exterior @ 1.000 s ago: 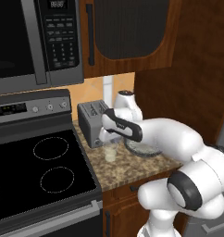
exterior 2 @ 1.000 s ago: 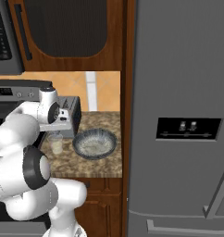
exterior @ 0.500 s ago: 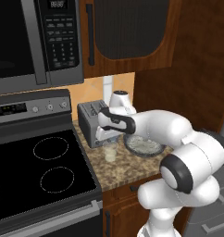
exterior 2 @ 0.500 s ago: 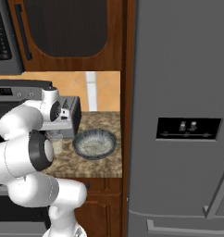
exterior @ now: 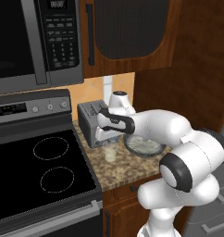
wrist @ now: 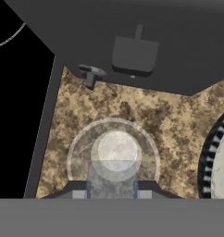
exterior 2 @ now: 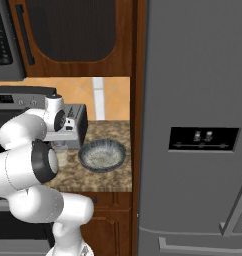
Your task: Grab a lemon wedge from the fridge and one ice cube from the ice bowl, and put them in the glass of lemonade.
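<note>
Straight below my gripper (wrist: 111,192) stands the glass of lemonade (wrist: 114,148), seen from above on the speckled counter. A pale translucent ice cube (wrist: 111,178) sits between the fingertips, and the gripper is shut on it. From the left, the gripper (exterior: 110,138) hangs just over the glass of lemonade (exterior: 110,151), in front of the toaster. The ice bowl (exterior: 144,146) lies right of the glass. From the right I see the glass (exterior 2: 60,156), the ice bowl (exterior 2: 102,155) and the fridge (exterior 2: 193,125) with its doors shut. The lemon wedge is out of view.
A silver toaster (exterior: 92,121) stands close behind the glass, its lever side facing the hand (wrist: 132,46). The black stovetop (exterior: 40,171) borders the counter on the left, under a microwave (exterior: 30,37). Wooden cabinets hang above. The counter strip is narrow.
The hand has drifted slightly left from the bowl side to above the glass, and the elbow has swung slightly higher. The jaws' gap has stayed the same.
</note>
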You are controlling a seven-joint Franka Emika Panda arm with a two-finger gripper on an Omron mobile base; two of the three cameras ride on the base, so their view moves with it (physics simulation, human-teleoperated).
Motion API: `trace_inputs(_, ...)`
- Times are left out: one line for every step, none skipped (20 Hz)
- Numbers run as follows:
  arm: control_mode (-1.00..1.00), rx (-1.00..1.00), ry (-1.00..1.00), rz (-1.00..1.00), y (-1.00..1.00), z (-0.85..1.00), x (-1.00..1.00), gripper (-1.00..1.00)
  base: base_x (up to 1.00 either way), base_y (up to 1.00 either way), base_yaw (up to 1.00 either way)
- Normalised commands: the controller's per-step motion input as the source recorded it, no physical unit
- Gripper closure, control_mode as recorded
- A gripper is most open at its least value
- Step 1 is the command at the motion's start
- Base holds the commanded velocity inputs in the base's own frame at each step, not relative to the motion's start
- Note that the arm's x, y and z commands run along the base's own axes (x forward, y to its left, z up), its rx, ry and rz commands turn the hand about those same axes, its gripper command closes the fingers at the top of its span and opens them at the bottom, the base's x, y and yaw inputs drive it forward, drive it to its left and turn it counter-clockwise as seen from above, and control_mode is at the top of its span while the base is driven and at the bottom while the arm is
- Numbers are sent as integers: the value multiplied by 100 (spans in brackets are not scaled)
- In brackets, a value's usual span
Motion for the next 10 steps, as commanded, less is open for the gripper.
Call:
trace_inputs(-100,0,0,0,0,-9,0,100,0,0,0)
trace_inputs(-100,0,0,0,0,-10,0,100,0,0,0)
trace_inputs(-100,0,0,0,0,-13,0,100,0,0,0)
trace_inputs(-100,0,0,0,0,-14,0,100,0,0,0)
trace_inputs(-100,0,0,0,0,-15,0,100,0,0,0)
trace_inputs(-100,0,0,0,0,-11,0,100,0,0,0)
trace_inputs(-100,0,0,0,0,-10,4,100,0,0,0)
trace_inputs(-100,0,0,0,0,-14,0,100,0,0,0)
trace_inputs(-100,0,0,0,0,0,4,100,0,0,0)
trace_inputs(-100,0,0,0,0,0,1,100,0,0,0)
